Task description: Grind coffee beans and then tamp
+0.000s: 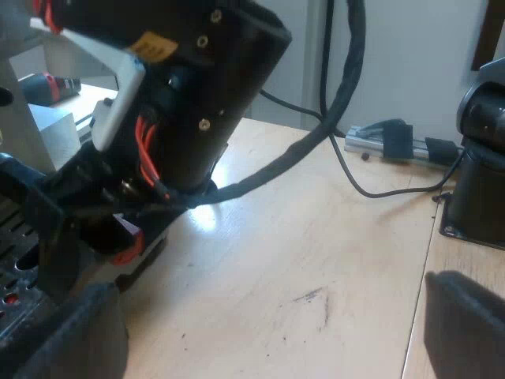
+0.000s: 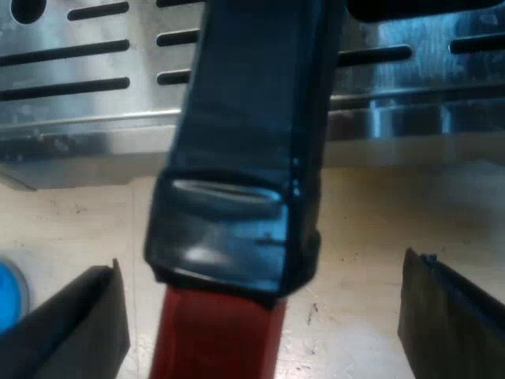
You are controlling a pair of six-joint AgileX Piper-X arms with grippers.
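**Straddling the red-ended handle, not yet gripping**

Holding the right gripper [image 2: 260, 272] at the holder's handle [image 2: 245, 142], with the blunt black fingers [image 2: 75, 324] standing well apart, one on either side of it and touching neither face. Looking at a squared, glossy dark grip, smooth-skinned and catching light at its lip, stepping down between the fingers into a matte red end [image 2: 213, 339]. Facing, beyond the fingertips, the machine's drip tray [image 2: 79, 87]: brushed metal cut with long rounded slots, sitting on the desk [image 2: 379, 213]. Catching a sliver of rounded blue [image 2: 6, 292] just outside one finger, too little of it showing to name.

Hanging the left gripper [image 1: 260, 332] low over the desk, its fingers [image 1: 71, 339] spread wide with bare wood between them. Seeing pale grain there, smooth and faintly glossy, marked by a few dark scuffs ahead of the fingertips. Meeting, beyond one finger, the right arm's black boxy casing [image 1: 213, 87], angling down toward the slotted tray. Ending, farther past the fingertips, at a white wall [image 1: 410, 55], with a silvery metal bar [image 1: 394, 142] lying along its foot and a rounded black base [image 1: 481, 181] standing on the desk beyond the other finger.
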